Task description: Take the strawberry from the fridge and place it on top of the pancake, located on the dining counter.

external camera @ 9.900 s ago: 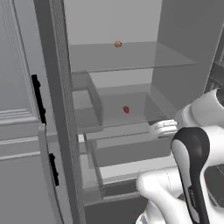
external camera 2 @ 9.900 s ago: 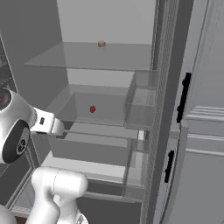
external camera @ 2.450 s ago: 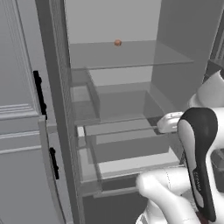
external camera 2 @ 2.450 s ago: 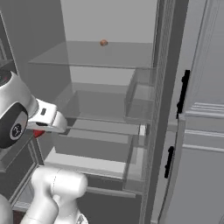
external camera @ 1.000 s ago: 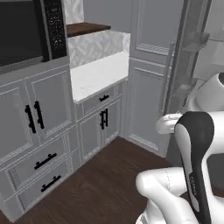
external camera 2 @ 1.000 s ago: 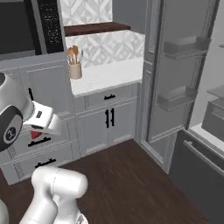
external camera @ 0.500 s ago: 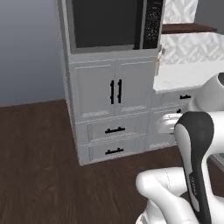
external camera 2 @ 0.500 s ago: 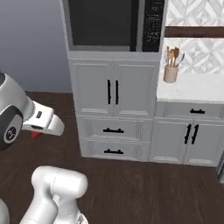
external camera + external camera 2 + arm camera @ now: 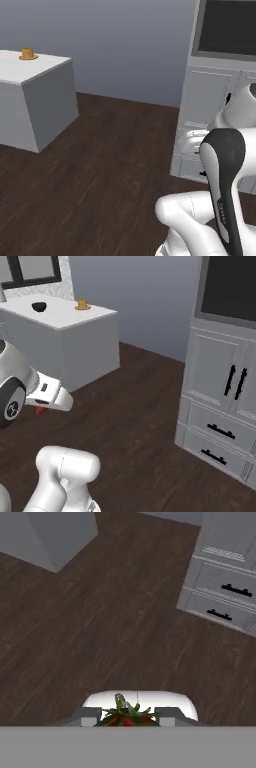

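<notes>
Red strawberry [image 9: 125, 718] w/ green leafy cap sits clamped between the gripper [image 9: 126, 716] fingers in hand view, lower half cut off at the bottom edge. In right base view just a red sliver [image 9: 40, 409] peeks under the white hand, rest hidden. In left base view hand mostly masked by the arm's dark link, grip not readable there.

Pancake [image 9: 83, 305] tiny on far corner of dining counter [image 9: 75, 326], well apart from gripper; also seen as small golden-brown blob [image 9: 28, 53] on counter [image 9: 45, 70] in left base view, plate vs stack hard to separate. Dark bowl [image 9: 39, 306] near it on same top, contents not visible.

Light grey cabinet [image 9: 220, 406] w/ black handles [image 9: 236, 382] at right, cut off by frame edge; dark oven panel [image 9: 230, 286] above it only partly in frame. Dark wood floor [image 9: 90, 632] under the hand. No legible writing or brand marks anywhere except on the arm.
</notes>
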{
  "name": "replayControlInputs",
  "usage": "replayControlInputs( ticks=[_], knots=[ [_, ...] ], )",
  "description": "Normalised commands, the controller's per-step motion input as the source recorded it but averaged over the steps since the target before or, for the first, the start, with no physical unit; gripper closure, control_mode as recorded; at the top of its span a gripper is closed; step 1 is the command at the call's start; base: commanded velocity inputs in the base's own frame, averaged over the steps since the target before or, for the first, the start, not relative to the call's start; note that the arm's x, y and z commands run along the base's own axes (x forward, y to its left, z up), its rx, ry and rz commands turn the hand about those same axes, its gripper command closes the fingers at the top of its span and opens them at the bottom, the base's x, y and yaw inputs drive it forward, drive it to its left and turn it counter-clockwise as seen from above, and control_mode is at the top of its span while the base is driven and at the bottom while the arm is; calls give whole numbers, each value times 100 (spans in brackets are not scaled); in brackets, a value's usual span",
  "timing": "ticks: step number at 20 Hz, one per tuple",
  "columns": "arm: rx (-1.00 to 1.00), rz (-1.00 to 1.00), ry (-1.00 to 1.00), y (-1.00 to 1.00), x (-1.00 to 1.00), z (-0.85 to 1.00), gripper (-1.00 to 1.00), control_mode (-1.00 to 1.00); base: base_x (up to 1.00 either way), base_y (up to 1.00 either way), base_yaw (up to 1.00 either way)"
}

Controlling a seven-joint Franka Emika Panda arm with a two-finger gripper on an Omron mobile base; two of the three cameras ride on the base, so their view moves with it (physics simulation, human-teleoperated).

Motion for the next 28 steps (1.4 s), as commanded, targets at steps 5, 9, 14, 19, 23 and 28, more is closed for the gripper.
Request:
replayControlInputs(
  ticks=[5,9,14,19,23,28],
  knots=[
    [0,0,0,0,0,0,100,100,60,0,67],
    [0,0,0,0,0,0,100,100,82,-11,61],
    [0,0,0,0,0,0,100,100,100,-1,36],
    [0,0,0,0,0,0,100,100,100,-10,33],
    [0,0,0,0,0,0,100,100,100,-41,40],
    [0,0,0,0,0,0,100,100,100,-58,39]
  ],
)
